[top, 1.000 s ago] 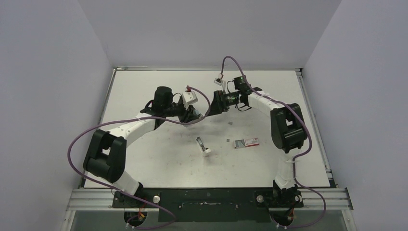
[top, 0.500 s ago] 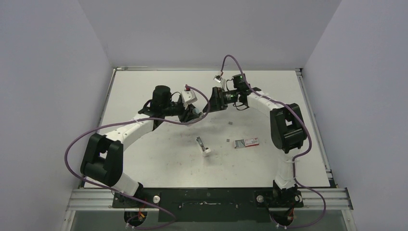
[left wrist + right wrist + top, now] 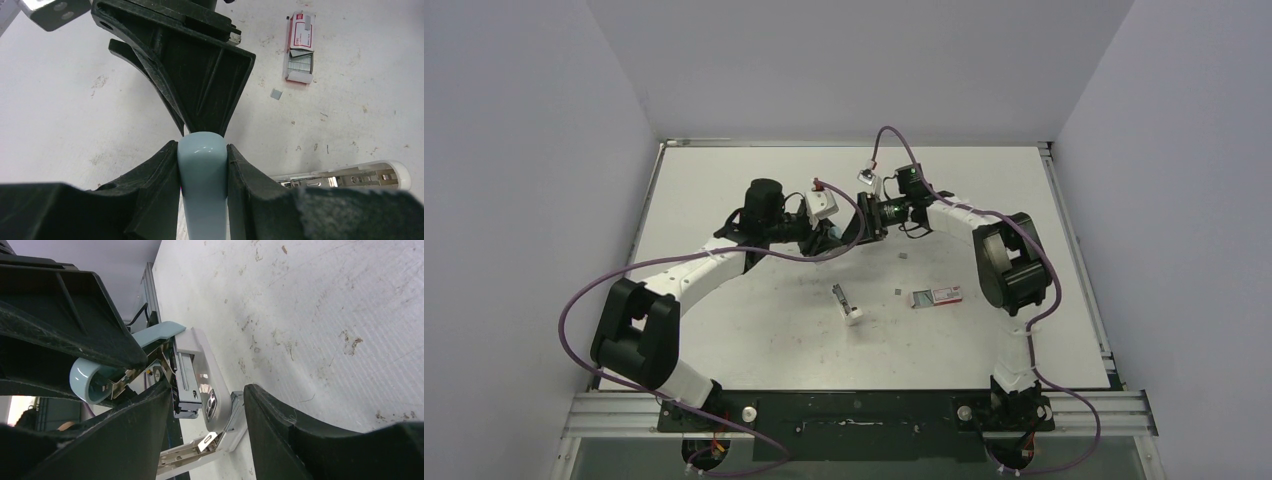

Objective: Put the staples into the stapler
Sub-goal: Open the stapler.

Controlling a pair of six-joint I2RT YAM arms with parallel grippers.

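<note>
**Left end effector [image 3: 202, 150] clamped on a pale blue stapler [image 3: 202, 200]**
Its 2 black fingers [image 3: 160, 172] press either side of the rounded blue end, and the right end effector [image 3: 200, 115] sits just beyond it. The scuffed white surface [image 3: 75, 110] holds an open red-and-white box [image 3: 301, 30] of grey staples [image 3: 300, 62], 2 loose grey strips [image 3: 276, 93] and a white piece with a metal channel [image 3: 350, 177].
</note>
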